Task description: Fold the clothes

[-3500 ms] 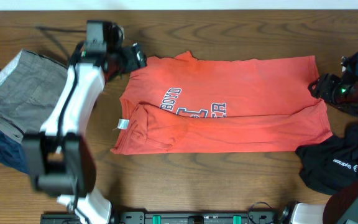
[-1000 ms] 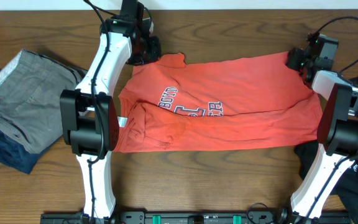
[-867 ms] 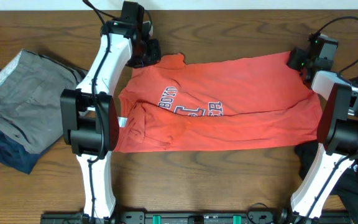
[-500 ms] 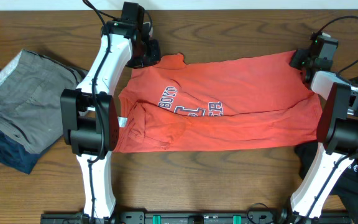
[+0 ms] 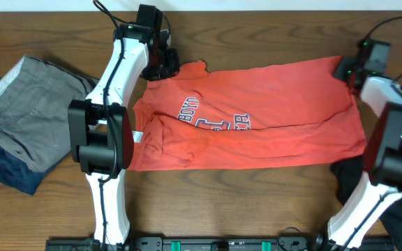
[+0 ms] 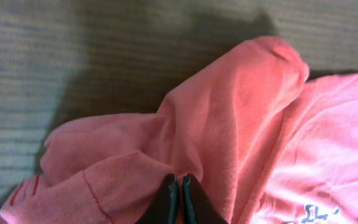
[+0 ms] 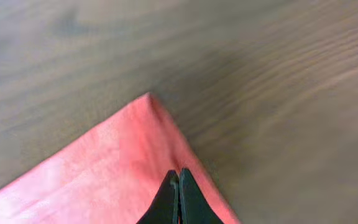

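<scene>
An orange-red T-shirt (image 5: pixel 271 104) with dark lettering lies spread across the wooden table, its lower edge folded up. My left gripper (image 5: pixel 167 64) is at the shirt's far left corner by the collar. In the left wrist view its jaws (image 6: pixel 181 182) are shut on a bunched fold of the red fabric (image 6: pixel 241 112). My right gripper (image 5: pixel 345 68) is at the shirt's far right corner. The right wrist view shows its jaws (image 7: pixel 178 175) pressed together on the pointed corner of the shirt (image 7: pixel 104 168), which lies flat on the wood.
A folded grey garment (image 5: pixel 30 104) rests on a dark blue one (image 5: pixel 2 171) at the left. A black garment (image 5: pixel 349 185) lies at the right front beside the right arm. The table's back edge runs just behind both grippers.
The right gripper has shut on the shirt's far right corner and drawn it a little to the right, stretching that edge. The left gripper has shut on the far left corner.
</scene>
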